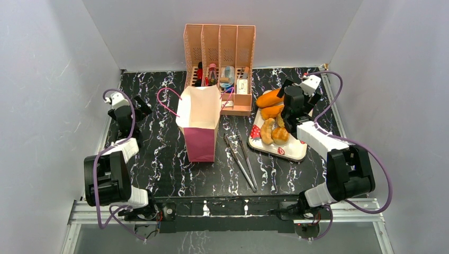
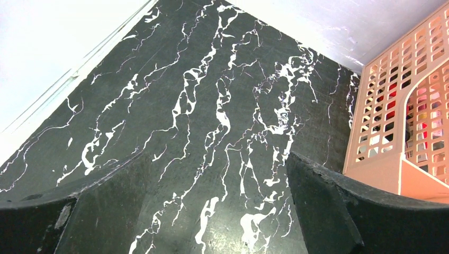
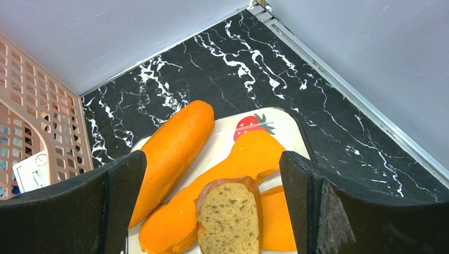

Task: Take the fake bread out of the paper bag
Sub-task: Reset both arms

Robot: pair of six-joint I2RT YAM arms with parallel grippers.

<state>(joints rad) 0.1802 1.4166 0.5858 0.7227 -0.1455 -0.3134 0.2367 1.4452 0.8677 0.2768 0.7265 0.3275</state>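
Jaws both wide: right gripper [image 3: 212,156] above fake bread [image 3: 174,148], left gripper [image 2: 217,156] angled at table [image 2: 212,79].

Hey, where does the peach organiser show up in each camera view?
Top view: the organiser is at the back centre, behind the paper bag.
Left wrist: the organiser is at the far right edge.
Right wrist: the organiser is at the far left edge, beside the bread.
Shared landmark: the black marbled table.
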